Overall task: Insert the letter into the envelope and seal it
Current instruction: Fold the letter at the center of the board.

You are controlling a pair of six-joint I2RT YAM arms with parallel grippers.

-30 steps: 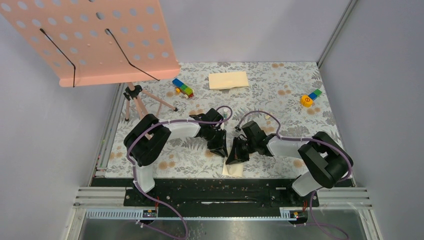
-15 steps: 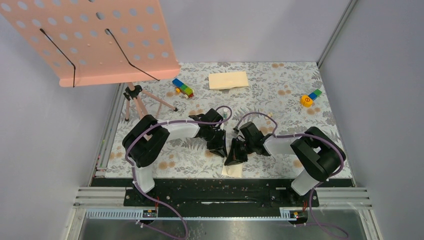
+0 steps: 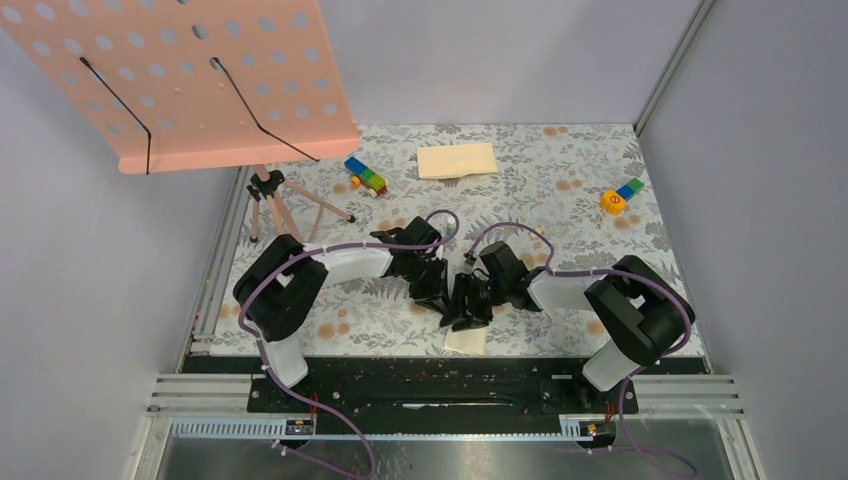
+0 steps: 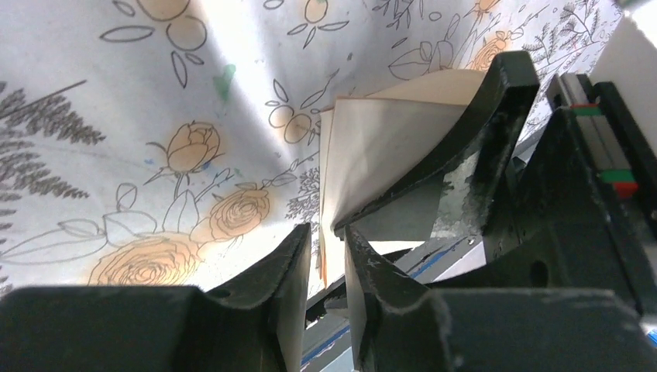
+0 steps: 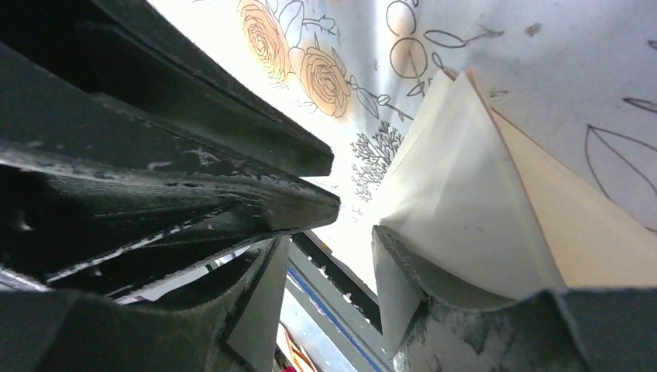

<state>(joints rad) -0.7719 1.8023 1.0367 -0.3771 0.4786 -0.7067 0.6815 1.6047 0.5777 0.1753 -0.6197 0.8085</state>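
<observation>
Cream paper, the letter (image 3: 468, 341), lies at the near edge of the floral worktop (image 3: 560, 180), partly hidden under my two arms where they meet above it. Through the left wrist camera I see my left hand (image 4: 325, 232) with its fingers almost together, pinching nothing between them. My right hand (image 5: 333, 240) has its fingers apart. One of them rests against a lifted fold of the sheet, but they clamp nothing. The two hands sit just beside each other, and in the left camera's view a finger of the right one lies across the paper. The envelope (image 3: 457, 160), a deeper tan oblong, lies flat at the far side of the worktop, well apart from the letter. A peach perforated music stand (image 3: 200, 70) stands at the far left, and small coloured toy blocks (image 3: 366, 177) sit near the envelope.
</observation>
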